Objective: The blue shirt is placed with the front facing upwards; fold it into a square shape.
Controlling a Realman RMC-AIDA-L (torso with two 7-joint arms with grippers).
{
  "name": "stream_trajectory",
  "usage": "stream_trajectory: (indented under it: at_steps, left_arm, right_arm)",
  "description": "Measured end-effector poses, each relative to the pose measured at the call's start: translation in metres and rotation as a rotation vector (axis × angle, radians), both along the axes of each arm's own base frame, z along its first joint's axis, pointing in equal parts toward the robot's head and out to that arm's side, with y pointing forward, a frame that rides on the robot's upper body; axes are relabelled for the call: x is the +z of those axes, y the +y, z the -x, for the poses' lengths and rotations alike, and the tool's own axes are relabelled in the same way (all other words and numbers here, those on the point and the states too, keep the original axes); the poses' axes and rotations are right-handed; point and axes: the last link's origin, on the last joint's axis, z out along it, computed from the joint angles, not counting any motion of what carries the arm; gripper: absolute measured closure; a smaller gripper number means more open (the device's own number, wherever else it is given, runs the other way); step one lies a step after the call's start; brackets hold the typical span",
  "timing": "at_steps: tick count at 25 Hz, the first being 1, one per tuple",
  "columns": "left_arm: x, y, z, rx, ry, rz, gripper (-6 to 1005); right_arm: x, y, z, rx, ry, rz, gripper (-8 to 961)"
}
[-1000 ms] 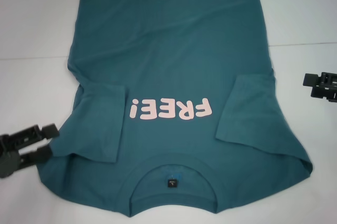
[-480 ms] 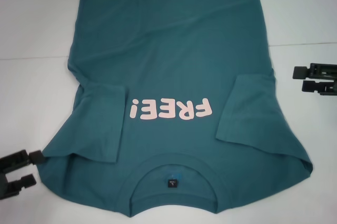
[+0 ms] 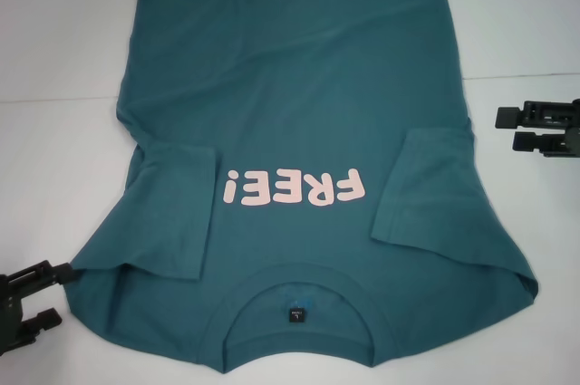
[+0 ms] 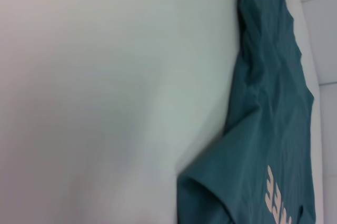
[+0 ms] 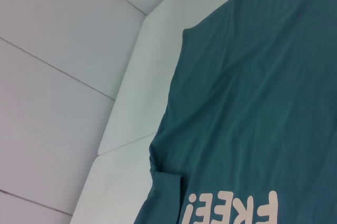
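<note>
The left gripper (image 3: 53,294) sits at the near left of the head view, its two dark fingers spread apart with nothing between them, the upper fingertip just beside the shirt's near-left shoulder edge. The right gripper (image 3: 505,128) hangs at the far right, level with the shirt's waist; its fingers are parted too and grasp nothing, pointing toward the cloth's right edge but apart from it.

Between them the blue shirt (image 3: 299,86) lies flat, front up, collar (image 3: 297,281) nearest the robot and hem farthest. Both short sleeves are folded inward over the chest, flanking the pale pink "FREE!" print (image 3: 296,188), which reads upside down from the head. A small dark neck label (image 3: 295,315) shows inside the collar.

The shirt rests on a white table (image 3: 54,168), with a faint seam crossing behind it. In the right wrist view, pale floor tiles (image 5: 47,103) lie beyond the table's edge.
</note>
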Motion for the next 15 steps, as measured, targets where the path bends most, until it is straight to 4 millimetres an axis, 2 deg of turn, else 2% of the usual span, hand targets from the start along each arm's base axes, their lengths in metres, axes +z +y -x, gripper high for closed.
stream_trajectory:
  at_steps: [15]
  left_arm:
    - [-0.0095, 0.0087, 0.0001, 0.046, -0.013, -0.017, 174]
  right_arm:
    - [0.0002, 0.0009, 0.0013, 0.003, 0.004, -0.003, 136]
